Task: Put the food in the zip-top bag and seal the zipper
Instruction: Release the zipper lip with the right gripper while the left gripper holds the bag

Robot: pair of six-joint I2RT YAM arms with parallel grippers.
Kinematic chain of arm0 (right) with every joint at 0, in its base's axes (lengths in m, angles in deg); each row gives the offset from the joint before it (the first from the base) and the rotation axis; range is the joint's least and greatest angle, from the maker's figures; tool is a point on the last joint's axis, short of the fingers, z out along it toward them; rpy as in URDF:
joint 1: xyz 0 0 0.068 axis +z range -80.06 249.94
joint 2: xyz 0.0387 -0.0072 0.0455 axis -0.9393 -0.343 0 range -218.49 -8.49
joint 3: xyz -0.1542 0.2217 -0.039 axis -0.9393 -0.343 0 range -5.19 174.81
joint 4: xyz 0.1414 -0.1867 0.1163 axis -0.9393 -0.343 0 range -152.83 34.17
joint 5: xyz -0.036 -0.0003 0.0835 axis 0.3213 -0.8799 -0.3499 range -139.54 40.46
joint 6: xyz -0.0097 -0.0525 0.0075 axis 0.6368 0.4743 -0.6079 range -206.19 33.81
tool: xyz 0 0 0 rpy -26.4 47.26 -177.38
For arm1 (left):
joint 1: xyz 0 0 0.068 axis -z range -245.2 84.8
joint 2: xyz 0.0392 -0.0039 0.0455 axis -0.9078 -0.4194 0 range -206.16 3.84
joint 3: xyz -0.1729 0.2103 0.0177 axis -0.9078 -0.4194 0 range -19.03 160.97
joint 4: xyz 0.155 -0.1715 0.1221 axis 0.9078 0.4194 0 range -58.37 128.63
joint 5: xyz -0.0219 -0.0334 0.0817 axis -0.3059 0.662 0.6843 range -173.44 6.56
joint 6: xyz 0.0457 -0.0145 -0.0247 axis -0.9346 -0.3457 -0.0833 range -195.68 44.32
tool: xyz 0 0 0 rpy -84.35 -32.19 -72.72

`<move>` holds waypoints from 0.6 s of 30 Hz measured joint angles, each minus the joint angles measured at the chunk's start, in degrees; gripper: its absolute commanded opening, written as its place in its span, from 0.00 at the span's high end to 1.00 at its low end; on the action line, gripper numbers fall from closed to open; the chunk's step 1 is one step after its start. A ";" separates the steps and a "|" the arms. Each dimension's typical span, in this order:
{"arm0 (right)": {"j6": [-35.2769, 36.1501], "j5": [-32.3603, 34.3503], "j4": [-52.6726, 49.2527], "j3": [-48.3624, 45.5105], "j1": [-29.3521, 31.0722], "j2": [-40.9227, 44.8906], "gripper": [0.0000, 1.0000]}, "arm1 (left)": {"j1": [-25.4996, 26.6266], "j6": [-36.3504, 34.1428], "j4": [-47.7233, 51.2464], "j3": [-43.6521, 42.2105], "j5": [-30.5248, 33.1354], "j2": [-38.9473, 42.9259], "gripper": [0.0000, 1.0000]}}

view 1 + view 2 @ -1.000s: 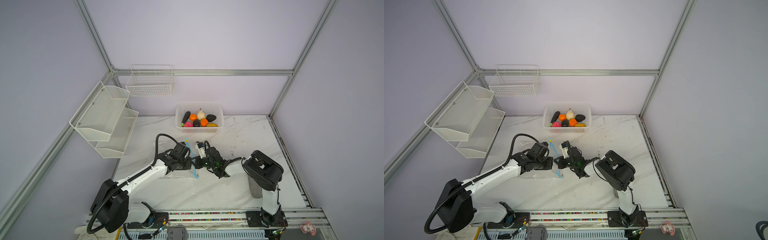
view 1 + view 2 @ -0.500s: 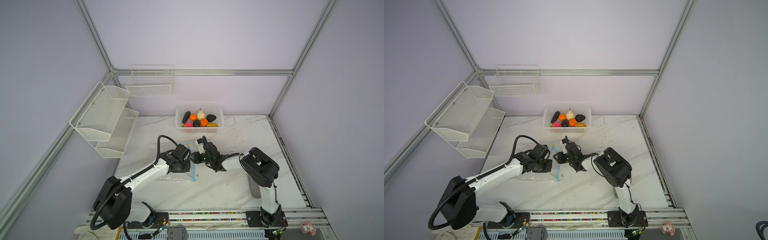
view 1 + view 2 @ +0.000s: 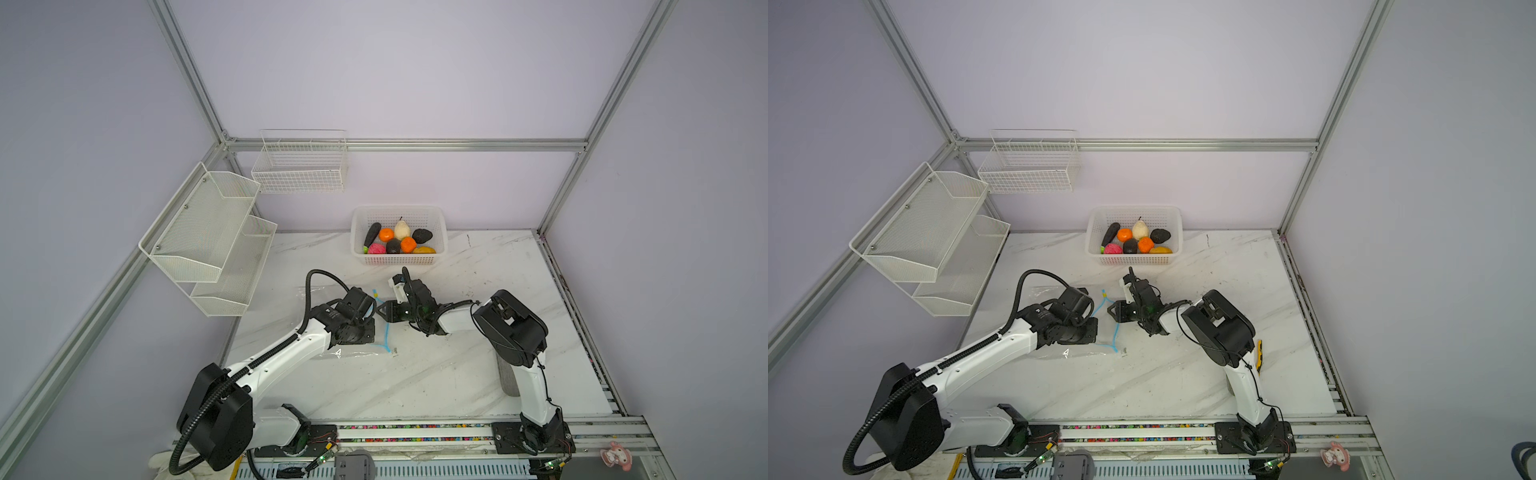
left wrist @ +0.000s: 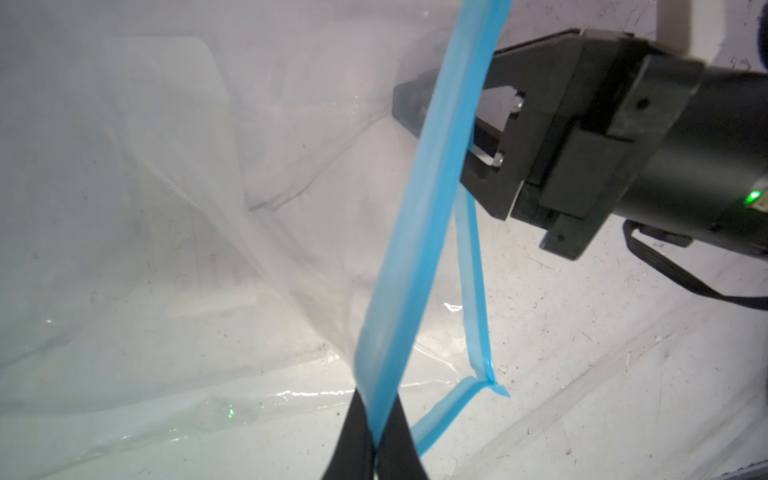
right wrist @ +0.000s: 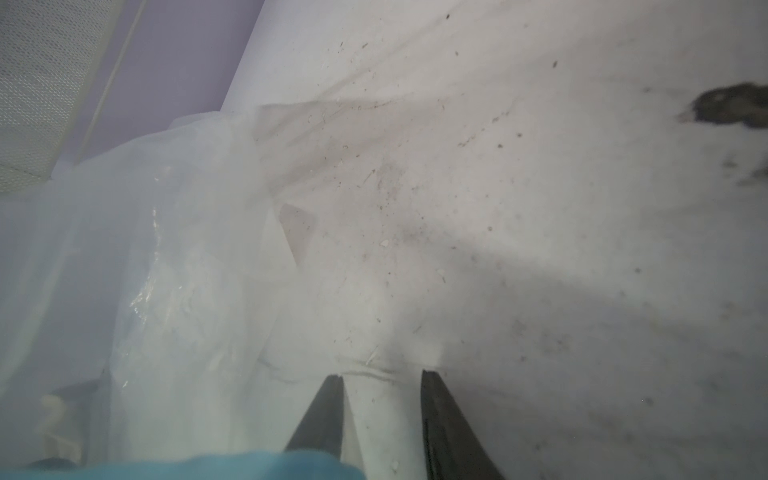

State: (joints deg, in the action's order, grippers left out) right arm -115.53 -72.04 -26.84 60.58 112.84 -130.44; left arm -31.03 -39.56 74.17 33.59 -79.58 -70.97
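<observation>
The clear zip-top bag (image 3: pixel 353 354) (image 3: pixel 1067 353) lies on the marble table under my left arm. My left gripper (image 4: pixel 376 419) (image 3: pixel 371 314) is shut on one lip of the blue zipper (image 4: pixel 419 199) (image 3: pixel 1116 332) and holds it up, so the mouth gapes. The other lip lies low on the table. My right gripper (image 5: pixel 382 376) (image 4: pixel 444 141) (image 3: pixel 1109 311) stands open at that mouth with nothing between its fingers (image 5: pixel 434 399); they reach past the raised lip, with bag film (image 5: pixel 166 249) beside them. The food (image 3: pixel 397 242) (image 3: pixel 1138 242) sits in the white perforated basket (image 3: pixel 399 261) at the back.
White mesh shelves (image 3: pixel 208 232) and a wire basket (image 3: pixel 299 166) hang on the left and back walls. Yellow-handled pliers (image 3: pixel 1259 355) lie behind my right arm's elbow. A grey cylinder (image 3: pixel 507 374) stands by the right arm's base.
My right gripper has opened from nearly shut and slid left, up to the bag's mouth. My left gripper, still shut on the zipper lip, has shifted slightly to the left.
</observation>
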 measured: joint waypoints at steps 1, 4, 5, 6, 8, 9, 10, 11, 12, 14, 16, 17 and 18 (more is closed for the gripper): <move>0.02 -0.57 -0.22 0.81 0.28 -0.50 0.66 | 0.00 0.28 0.11 0.07 0.04 0.07 1.00; 0.11 -1.51 -0.79 3.37 0.83 -2.19 0.66 | 0.00 1.25 1.42 1.03 0.09 -0.35 1.00; 0.09 -1.84 -1.07 4.02 1.09 -2.60 0.67 | 0.00 1.53 2.05 1.73 0.11 -0.79 1.00; 0.13 -2.21 -1.36 4.66 1.42 -2.97 0.66 | 0.00 1.99 2.56 2.71 0.13 -1.55 1.00; 0.24 -2.71 -1.66 5.31 1.84 -3.37 0.67 | 0.00 2.47 2.95 4.28 0.24 -3.06 1.00; 0.28 -2.93 -1.81 5.44 1.97 -3.39 0.66 | 0.00 2.73 2.93 4.79 0.33 -3.80 1.00; 0.35 -3.19 -1.92 5.60 2.19 -3.39 0.66 | -0.02 2.91 2.95 4.98 0.48 -4.39 1.00; 0.48 -3.45 -2.08 5.70 2.32 -3.39 0.66 | -0.04 2.99 3.02 5.01 0.57 -4.83 1.00; 0.59 -3.65 -2.21 5.79 2.38 -3.39 0.65 | -0.04 3.23 3.15 5.01 0.68 -5.31 1.00; 0.79 -3.93 -2.64 5.77 2.38 -3.39 0.63 | -0.04 3.30 3.21 5.01 0.70 -6.21 1.00; 1.09 -4.11 -2.97 5.60 2.38 -3.39 0.61 | -0.13 3.28 2.93 5.03 0.48 -7.45 1.00; 1.20 -4.24 -2.95 5.49 2.38 -3.30 0.59 | -0.22 3.28 2.78 5.03 0.22 -8.22 1.00; 1.33 -4.28 -2.93 5.25 2.38 -3.10 0.58 | -0.35 3.26 2.60 5.03 -0.11 -8.92 1.00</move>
State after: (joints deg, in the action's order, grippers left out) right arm -114.20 -76.32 -29.77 65.83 115.22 -133.54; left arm -31.38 -36.31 76.77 38.62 -79.69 -79.89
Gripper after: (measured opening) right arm 0.402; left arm 0.047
